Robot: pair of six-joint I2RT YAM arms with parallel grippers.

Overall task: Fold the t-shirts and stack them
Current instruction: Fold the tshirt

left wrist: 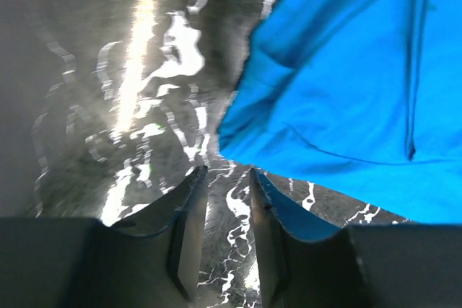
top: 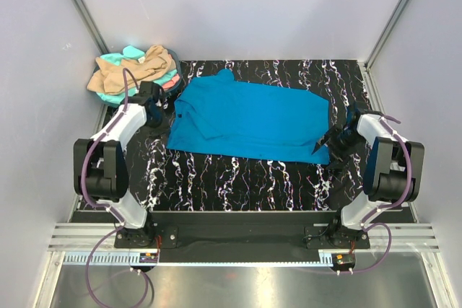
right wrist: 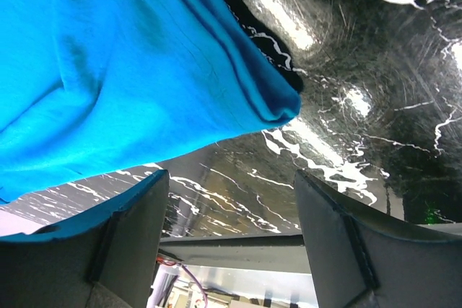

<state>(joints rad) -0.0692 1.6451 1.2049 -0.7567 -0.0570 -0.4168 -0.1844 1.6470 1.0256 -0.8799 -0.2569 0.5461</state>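
Your left claw (left wrist: 227, 178) has its jaws parted only a little, with bare table showing between them and nothing pinched. A corner of the blue t-shirt (left wrist: 346, 84) lies just past one fingertip. Your right claw (right wrist: 231, 178) is spread wide and empty, with the shirt's doubled near-right corner just ahead of it. The claws sit at opposite ends of the shirt, probably so you can take two edges for a fold. The shirt lies spread across the middle of the marbled table (top: 238, 178), leaving bare room along the near side. The pile of other t-shirts (top: 133, 70) crowds the far-left corner, just beyond your left arm, so swing carefully there
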